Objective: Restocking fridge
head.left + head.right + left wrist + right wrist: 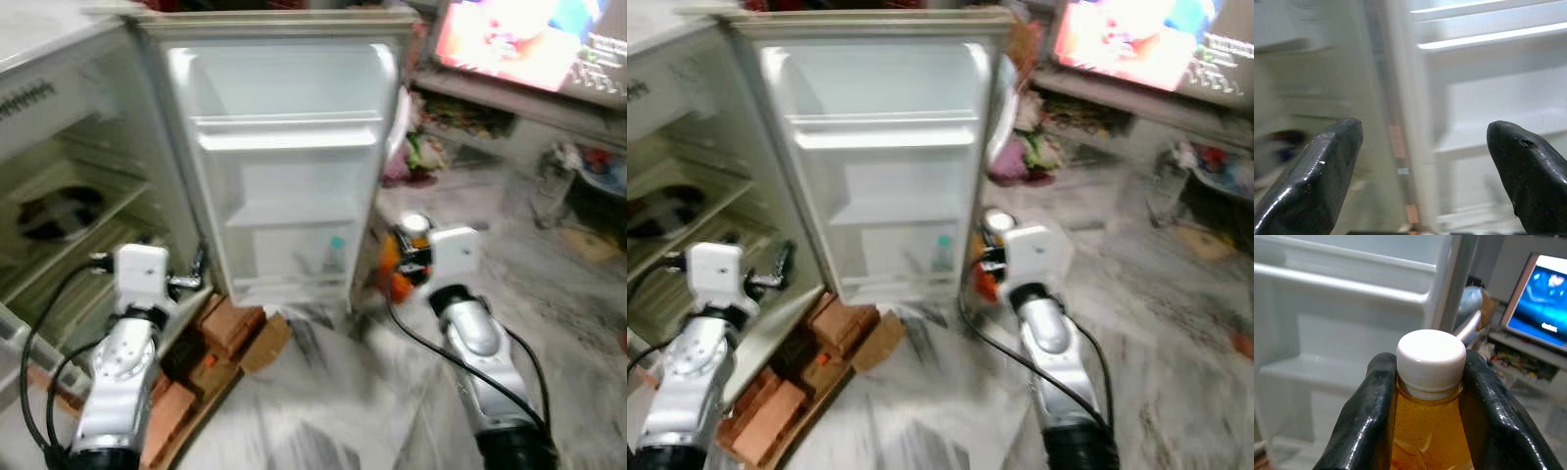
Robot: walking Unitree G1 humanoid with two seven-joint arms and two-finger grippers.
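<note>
Orange juice fills our bottle (404, 257), and our right gripper (411, 257) holds it at about four o'clock from the open fridge door (284, 157). A small bottle (335, 255) stands low in the door. Bricks (225, 328) lie under the fridge.

From the left wrist we see our left gripper (1425, 161) spread wide with nothing in it, facing the door shelves (1488, 39).

From the right wrist we see both fingers (1371, 416) squeezed on the bottle's neck, right under the white cap (1431, 360). We think it is full, so heavy, smooth and slippery. The neck ridge should stop it sliding.
</note>
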